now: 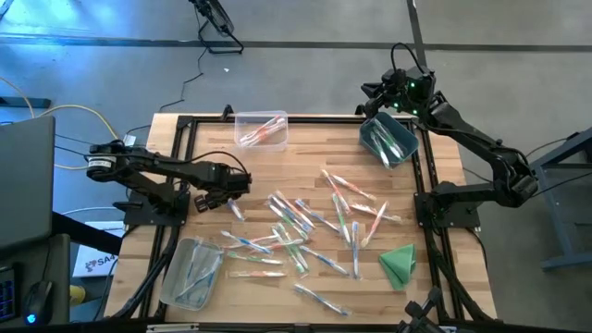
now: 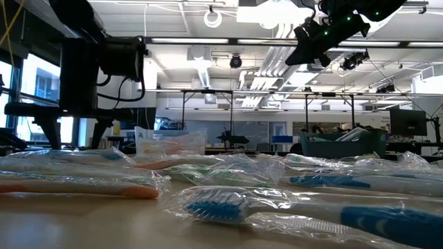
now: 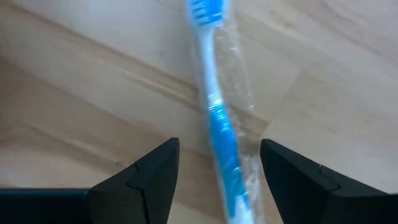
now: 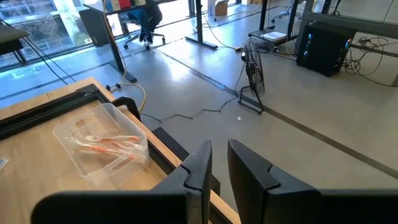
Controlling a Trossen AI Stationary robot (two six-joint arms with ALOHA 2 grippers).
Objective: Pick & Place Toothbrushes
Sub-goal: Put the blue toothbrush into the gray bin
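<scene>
Several wrapped toothbrushes (image 1: 305, 227) lie scattered on the wooden table. My left gripper (image 1: 231, 200) points down at the pile's left edge, open. Its two fingers stand on either side of one blue toothbrush (image 3: 217, 118) in a clear wrapper, which lies flat on the wood, and I see no touch. My right gripper (image 1: 377, 100) hangs high over the far right corner, above a blue bin (image 1: 388, 139). Its fingers (image 4: 202, 162) are nearly together with nothing between them.
A clear bin (image 1: 261, 129) holding orange toothbrushes stands at the far edge. Another clear bin (image 1: 192, 271) with blue ones lies at the near left. A folded green cloth (image 1: 398, 263) sits near right. A black frame (image 1: 180, 139) borders the table.
</scene>
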